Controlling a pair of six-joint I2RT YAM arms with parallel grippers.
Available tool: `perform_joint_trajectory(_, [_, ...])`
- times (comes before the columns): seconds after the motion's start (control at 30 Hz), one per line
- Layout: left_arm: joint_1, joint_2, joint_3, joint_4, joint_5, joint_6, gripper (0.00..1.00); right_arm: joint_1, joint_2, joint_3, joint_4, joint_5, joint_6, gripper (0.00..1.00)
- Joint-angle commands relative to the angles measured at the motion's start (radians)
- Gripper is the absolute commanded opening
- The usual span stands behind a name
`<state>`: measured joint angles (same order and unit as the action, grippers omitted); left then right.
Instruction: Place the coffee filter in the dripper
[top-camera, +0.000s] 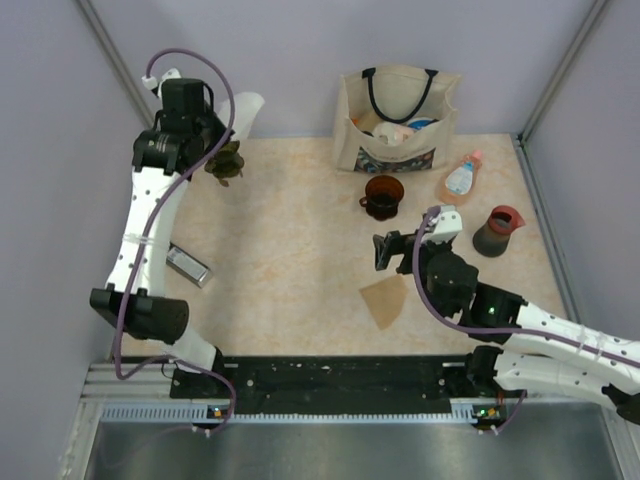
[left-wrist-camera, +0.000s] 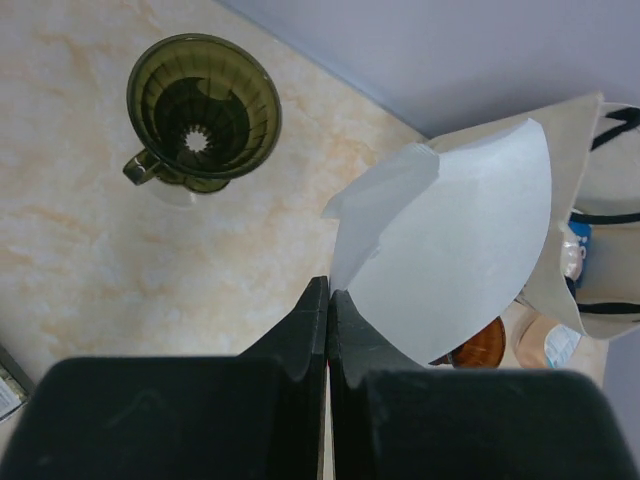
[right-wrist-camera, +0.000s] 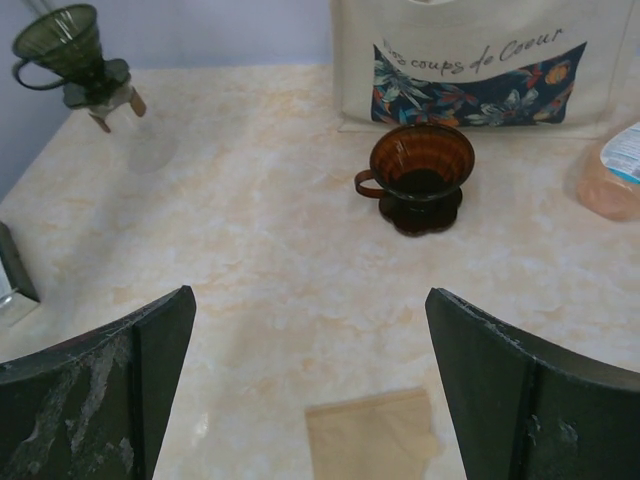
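Note:
My left gripper (top-camera: 220, 127) (left-wrist-camera: 328, 292) is shut on the lower edge of a white paper coffee filter (top-camera: 246, 110) (left-wrist-camera: 455, 245), held in the air at the back left. A green glass dripper (top-camera: 225, 162) (left-wrist-camera: 203, 105) (right-wrist-camera: 60, 42) stands on a clear stand just below and beside it, open and empty inside. My right gripper (top-camera: 388, 250) (right-wrist-camera: 310, 310) is open and empty, above a flat brown paper filter (top-camera: 385, 301) (right-wrist-camera: 372, 435) lying on the table. A brown glass dripper (top-camera: 383, 195) (right-wrist-camera: 420, 175) stands farther back.
A cloth tote bag (top-camera: 395, 125) (right-wrist-camera: 480, 60) stands against the back wall. A pink-orange bottle (top-camera: 460, 178) (right-wrist-camera: 612, 165) lies right of it. A dark jug with a red lid (top-camera: 497, 230) stands at the right. A small metal box (top-camera: 188, 265) lies by the left arm.

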<state>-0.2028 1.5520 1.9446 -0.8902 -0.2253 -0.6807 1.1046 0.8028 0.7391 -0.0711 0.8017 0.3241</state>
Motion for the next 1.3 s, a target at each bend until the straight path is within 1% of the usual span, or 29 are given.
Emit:
perform_joint_trajectory(0.0, [0.107,0.109,0.095,-0.027,0.095,0.032,0.0,-0.02,0.01,-0.01,0.016,0.057,-0.033,0.99])
perform_joint_trajectory(0.07, [0.158,0.137,0.106,-0.006,0.147,0.029,0.0,-0.022,0.016,-0.012,0.01,0.057,-0.037,0.99])
perform_joint_trajectory(0.13, [0.192,0.155,0.108,0.016,0.149,0.033,0.0,-0.025,0.022,-0.012,0.004,0.054,-0.042,0.99])
perform_joint_trajectory(0.2, [0.222,0.172,0.105,0.04,0.121,0.047,0.0,-0.023,0.026,-0.014,-0.009,0.05,-0.04,0.99])
perform_joint_trajectory(0.3, [0.259,0.191,0.099,0.08,0.167,0.049,0.0,-0.025,0.03,-0.018,-0.015,0.048,-0.04,0.99])
perform_joint_trajectory(0.5, [0.282,0.217,0.105,0.129,0.181,0.066,0.0,-0.028,0.038,-0.024,-0.018,0.054,-0.042,0.99])
perform_joint_trajectory(0.63, [0.292,0.237,0.083,0.16,0.221,0.073,0.0,-0.031,0.055,-0.018,-0.016,0.056,-0.046,0.99])
perform_joint_trajectory(0.7, [0.292,0.25,0.08,0.157,0.221,0.072,0.0,-0.032,0.065,-0.017,-0.018,0.054,-0.045,0.99])
perform_joint_trajectory(0.8, [0.293,0.27,0.068,0.151,0.179,0.069,0.0,-0.032,0.076,-0.014,-0.016,0.05,-0.046,0.99])
perform_joint_trajectory(0.9, [0.301,0.286,0.059,0.151,0.185,0.07,0.0,-0.034,0.075,-0.014,-0.018,0.047,-0.045,0.99])
perform_joint_trajectory(0.97, [0.302,0.293,0.054,0.151,0.195,0.076,0.06,-0.034,0.076,-0.014,-0.016,0.048,-0.048,0.99])
perform_joint_trajectory(1.03, [0.304,0.301,0.06,0.142,0.205,0.079,0.21,-0.034,0.079,-0.014,-0.018,0.045,-0.049,0.99])
perform_joint_trajectory(1.07, [0.304,0.301,0.065,0.137,0.21,0.084,0.26,-0.032,0.079,-0.012,-0.018,0.045,-0.053,0.99])
perform_joint_trajectory(1.13, [0.304,0.293,0.071,0.134,0.213,0.095,0.41,-0.034,0.081,-0.012,-0.016,0.047,-0.056,0.99])
perform_joint_trajectory(1.2, [0.304,0.281,0.094,0.116,0.204,0.101,0.54,-0.034,0.084,-0.009,-0.015,0.048,-0.063,0.99])
perform_joint_trajectory(1.27, [0.304,0.257,0.106,0.111,0.192,0.11,0.63,-0.035,0.085,-0.007,-0.016,0.047,-0.065,0.99])
